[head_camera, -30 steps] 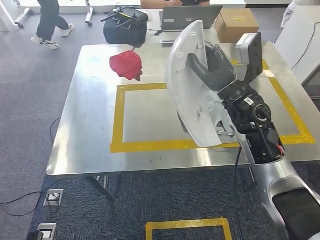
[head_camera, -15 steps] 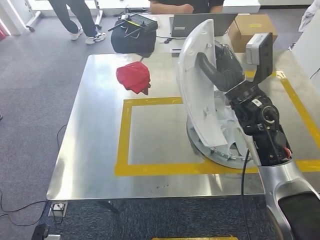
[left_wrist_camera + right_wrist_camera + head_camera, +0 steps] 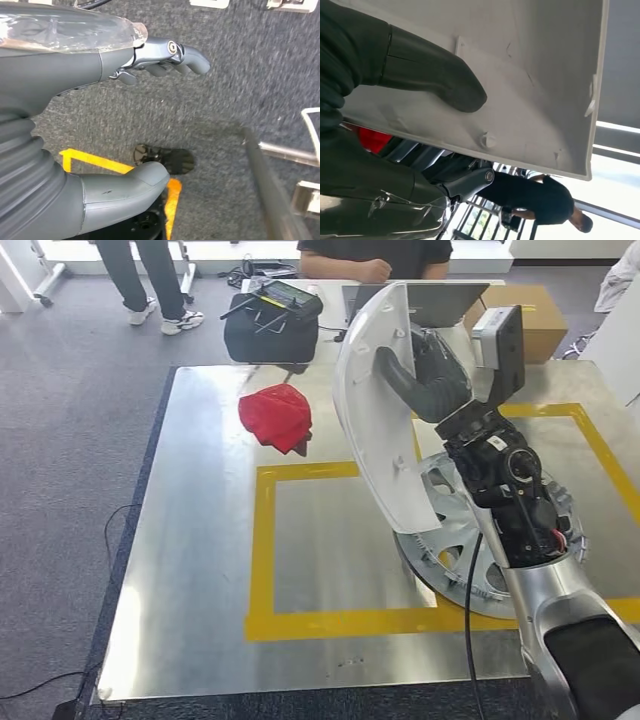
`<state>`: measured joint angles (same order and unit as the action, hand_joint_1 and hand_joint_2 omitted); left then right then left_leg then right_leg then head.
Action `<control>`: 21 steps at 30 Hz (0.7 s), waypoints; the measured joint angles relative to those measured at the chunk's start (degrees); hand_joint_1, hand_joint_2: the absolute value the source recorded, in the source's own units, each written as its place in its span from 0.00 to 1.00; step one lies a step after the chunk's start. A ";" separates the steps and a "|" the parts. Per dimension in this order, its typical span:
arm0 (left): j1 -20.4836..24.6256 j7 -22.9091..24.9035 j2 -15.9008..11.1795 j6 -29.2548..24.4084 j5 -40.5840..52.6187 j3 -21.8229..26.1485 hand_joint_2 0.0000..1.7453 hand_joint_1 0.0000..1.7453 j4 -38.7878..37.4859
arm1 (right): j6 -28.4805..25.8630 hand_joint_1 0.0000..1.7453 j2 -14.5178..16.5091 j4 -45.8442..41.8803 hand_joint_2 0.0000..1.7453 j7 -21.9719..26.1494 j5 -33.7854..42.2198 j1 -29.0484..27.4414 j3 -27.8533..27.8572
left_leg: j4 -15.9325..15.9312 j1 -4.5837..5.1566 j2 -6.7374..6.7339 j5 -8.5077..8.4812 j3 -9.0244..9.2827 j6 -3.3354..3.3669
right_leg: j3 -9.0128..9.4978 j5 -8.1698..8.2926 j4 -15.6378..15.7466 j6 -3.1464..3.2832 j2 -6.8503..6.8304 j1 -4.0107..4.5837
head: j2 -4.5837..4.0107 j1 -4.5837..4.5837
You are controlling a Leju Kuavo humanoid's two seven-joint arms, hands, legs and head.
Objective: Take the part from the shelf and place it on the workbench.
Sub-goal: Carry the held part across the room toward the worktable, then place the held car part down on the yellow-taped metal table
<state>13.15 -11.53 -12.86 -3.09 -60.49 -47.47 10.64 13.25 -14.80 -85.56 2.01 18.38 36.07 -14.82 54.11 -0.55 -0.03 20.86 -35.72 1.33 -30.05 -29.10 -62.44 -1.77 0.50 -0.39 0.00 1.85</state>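
Note:
My right hand (image 3: 426, 375) grips a curved white plastic part (image 3: 381, 410), held upright above the steel workbench (image 3: 204, 540) at the right half of the yellow-taped rectangle (image 3: 260, 540). In the right wrist view the thumb (image 3: 433, 82) presses on the part's inner face (image 3: 531, 75). A silver wheel cover (image 3: 445, 555) lies flat on the bench below the part. My left hand (image 3: 151, 55) hangs over the carpet with its fingers close together and holds nothing.
A red cloth (image 3: 277, 417) lies on the bench behind the taped rectangle. Beyond the bench stand a black bag (image 3: 270, 332), a laptop (image 3: 445, 298) and a cardboard box (image 3: 528, 315). A person (image 3: 377, 255) sits there; another person (image 3: 151, 280) stands at the back left.
The camera has moved closer to the bench, so the whole scene has shifted down. The wheel cover has come into fuller view. The white part stays in my right hand.

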 joint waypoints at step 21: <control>0.91 -3.89 0.95 0.09 3.43 -2.30 1.00 0.00 0.00 | -0.33 1.00 -2.50 -1.93 1.00 -7.70 -1.24 -4.09 0.32 | -0.86 0.52 0.32 4.55 5.11 -0.34 | -2.97 6.09 8.57 1.18 0.24 0.61 | 0.00 0.64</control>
<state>14.05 -15.42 -11.91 -3.00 -57.07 -49.77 10.64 12.92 -17.29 -87.49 -5.69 17.15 31.98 -14.51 53.25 -0.02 0.29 25.41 -30.61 0.99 -33.02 -23.01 -53.87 -0.58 0.74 0.22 0.00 2.49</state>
